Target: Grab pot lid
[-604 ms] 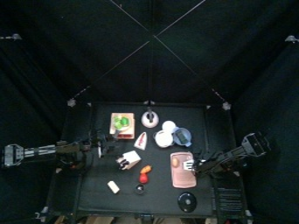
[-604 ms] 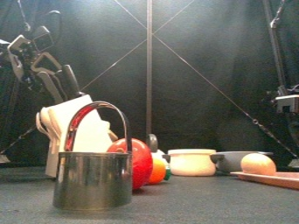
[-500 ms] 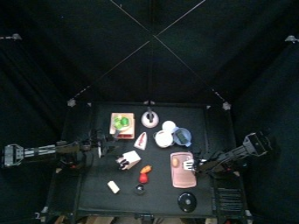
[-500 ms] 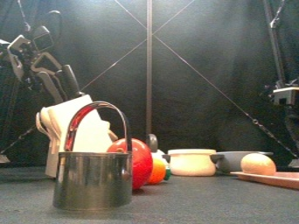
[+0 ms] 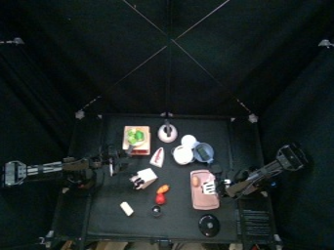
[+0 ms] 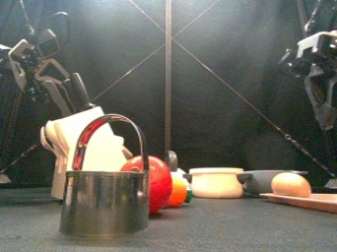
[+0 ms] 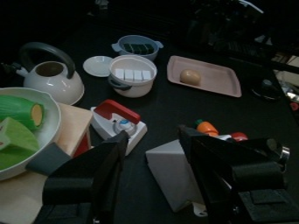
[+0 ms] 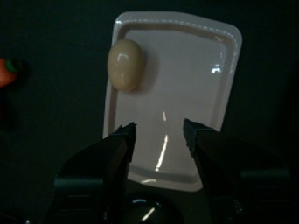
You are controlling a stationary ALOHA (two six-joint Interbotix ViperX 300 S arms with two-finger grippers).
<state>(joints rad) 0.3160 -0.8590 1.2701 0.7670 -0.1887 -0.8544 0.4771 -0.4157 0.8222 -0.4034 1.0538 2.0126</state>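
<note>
The table [image 5: 98,210] carries everything, with the left arm [image 5: 53,171] reaching in over its left edge and the right arm [image 5: 268,174] reaching in over its right edge.

The right gripper [image 8: 160,140] hangs released, its jaws apart with a clear gap between them, directly above the pink tray [image 8: 176,96]. A pale egg-shaped lump [image 8: 126,64] lies on the tray's far corner, ahead of the jaws and to one side. The lid [image 5: 209,225] sits at the table's front edge, near this gripper but apart from it, just past the tray's near end; in the right wrist view a dark round edge [image 8: 146,210] shows below the jaws, which may be it, though I cannot tell for sure.

The left gripper [image 7: 152,162] is also released, jaws spread, hovering beside a white wedge [image 7: 176,171]. Just ahead of it stands a red-and-white toy iron [image 7: 117,122]; to one side a board [image 7: 30,175] holds a bowl of green pieces [image 7: 17,122]. Further ahead are a kettle [image 7: 49,77], a white dish [image 7: 132,72] and a blue-grey dish [image 7: 136,45].

In the front view a steel bucket [image 6: 105,202] stands nearest, with red fruit [image 6: 156,182] behind it.
</note>
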